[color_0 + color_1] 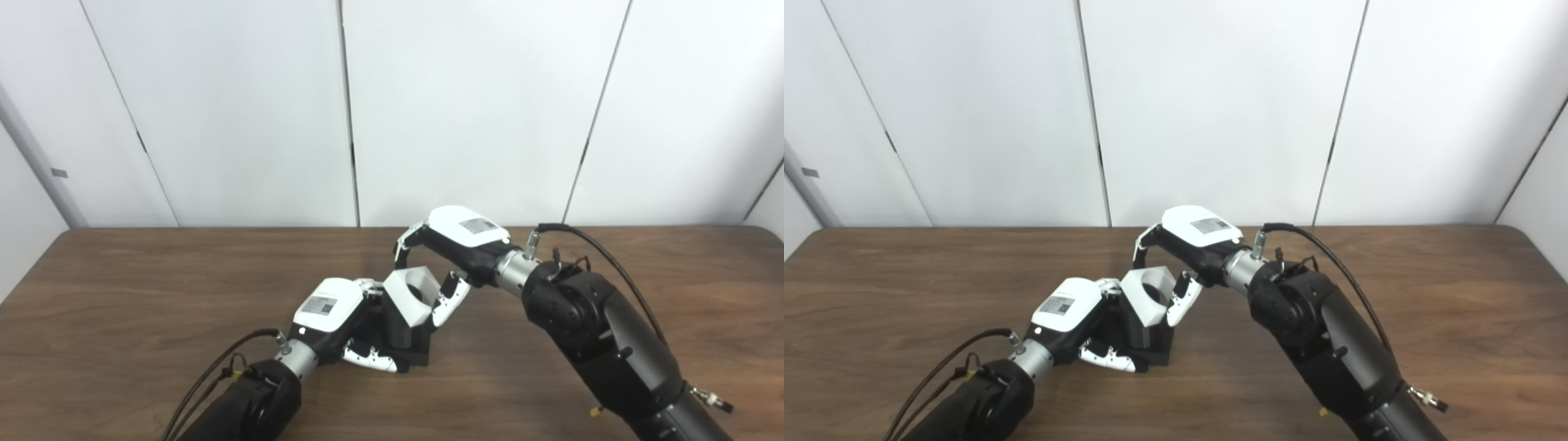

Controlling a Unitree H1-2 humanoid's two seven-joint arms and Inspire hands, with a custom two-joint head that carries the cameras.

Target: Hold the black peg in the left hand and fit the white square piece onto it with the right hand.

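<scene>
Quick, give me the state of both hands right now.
Left hand: shut on the black peg, holding it at its base on the table.
Right hand: shut on the white square piece, fingers on either side, atop the peg.

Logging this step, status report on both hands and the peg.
Left hand shut on black peg, base on table. Right hand shut on white square piece, tilted over peg top. Nothing blocking.
</scene>
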